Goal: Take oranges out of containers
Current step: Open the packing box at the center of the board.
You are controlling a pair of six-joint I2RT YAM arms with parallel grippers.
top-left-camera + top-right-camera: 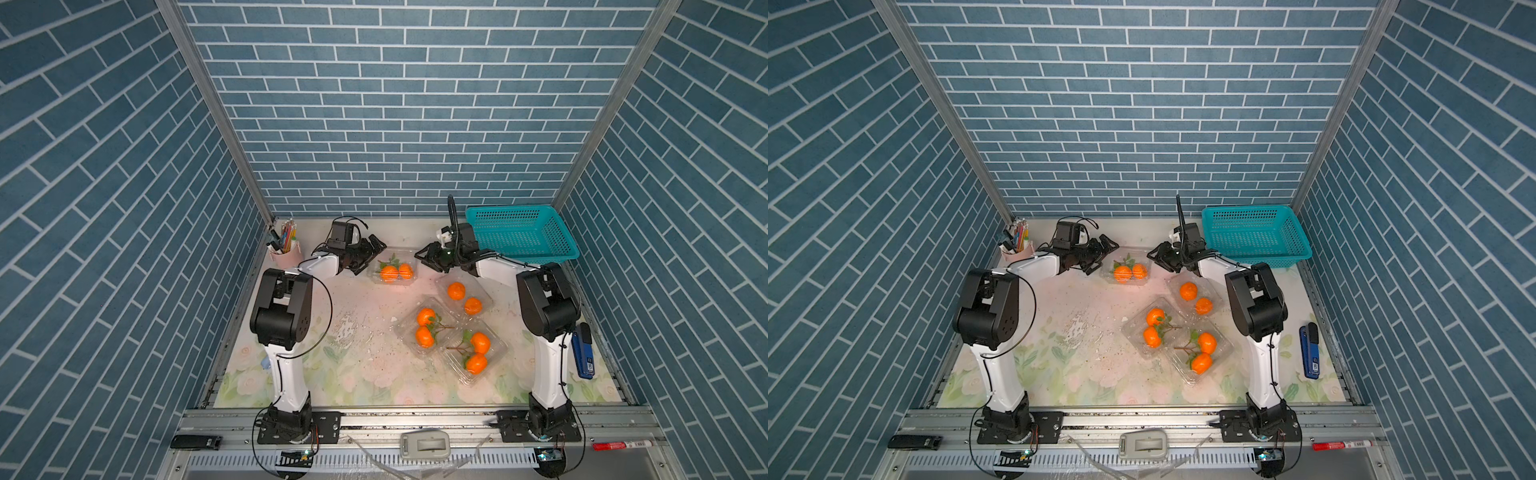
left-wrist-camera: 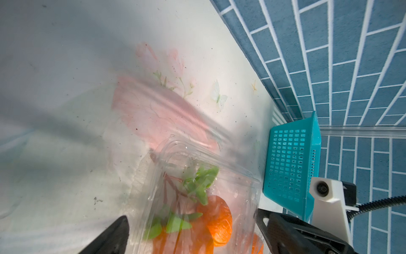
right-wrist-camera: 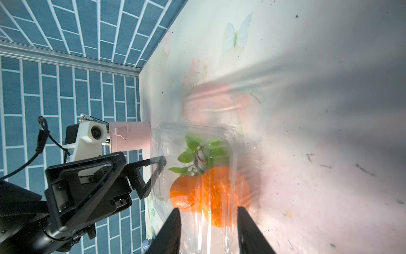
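A clear container (image 1: 392, 269) with two leafy oranges (image 1: 390, 272) lies at the far middle of the table, lid down. My left gripper (image 1: 370, 255) is wide open at its left end, and one finger (image 2: 116, 233) shows beside the box (image 2: 197, 198). My right gripper (image 1: 420, 258) is at its right end. Its fingers (image 3: 173, 222) stand apart with the clear plastic (image 3: 208, 231) between them; whether they press on it I cannot tell. Three more containers (image 1: 463, 297) (image 1: 424, 328) (image 1: 473, 353) with two oranges each lie nearer on the right.
A teal basket (image 1: 519, 237) stands at the far right, just behind the right arm. A pink pen cup (image 1: 284, 253) is at the far left. A blue stapler (image 1: 582, 353) lies by the right wall. The front rail holds a red marker (image 1: 619, 445) and a grey device (image 1: 424, 444).
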